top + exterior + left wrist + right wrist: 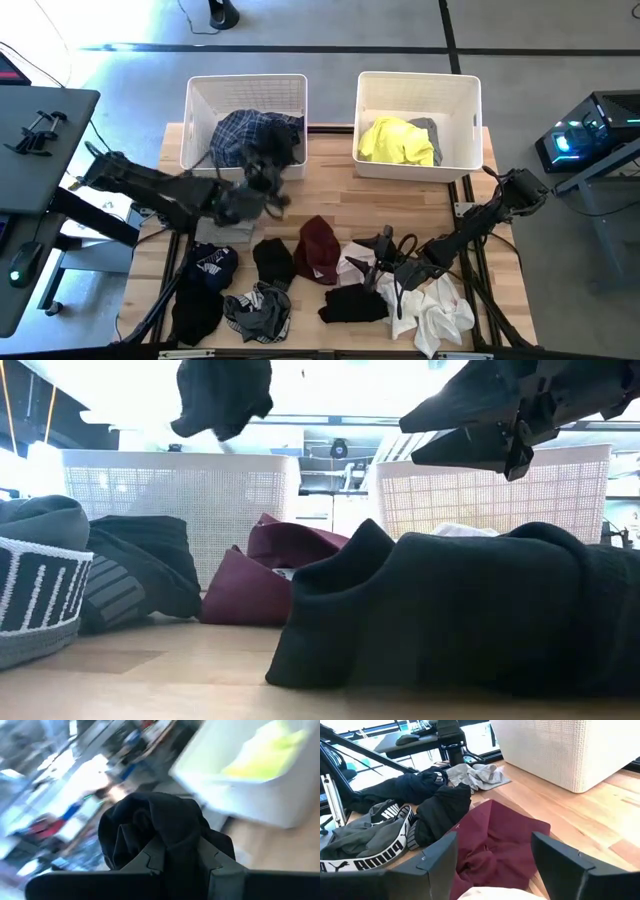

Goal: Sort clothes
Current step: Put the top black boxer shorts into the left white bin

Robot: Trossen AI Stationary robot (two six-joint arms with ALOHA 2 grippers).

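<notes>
My left gripper (268,186) is shut on a black garment (150,827) and holds it in the air near the left white bin's near wall (243,160); in the low view the garment (222,395) hangs high above the table. That bin holds a blue plaid garment (240,135). The right bin (418,160) holds a neon yellow garment (392,140) and a grey one. My right gripper (495,865) stands open above a white garment beside a maroon one (500,840), touching nothing. More clothes lie on the table's near half: black (273,262), grey with a lettered band (258,310), white (432,312). My left gripper pinches the black garment between its two fingers (150,862); the cloth is bunched in several folds (170,845) and bulges out past the fingertips. The fingers point about level toward the bins. The garment is lifted clear of the table and hangs in a bundle.
The two white bins stand side by side at the table's far edge. Bare wood (330,200) shows between the bins and the pile. A dark garment (470,610) lies close to the near edge. Dark equipment stands off the table at both sides.
</notes>
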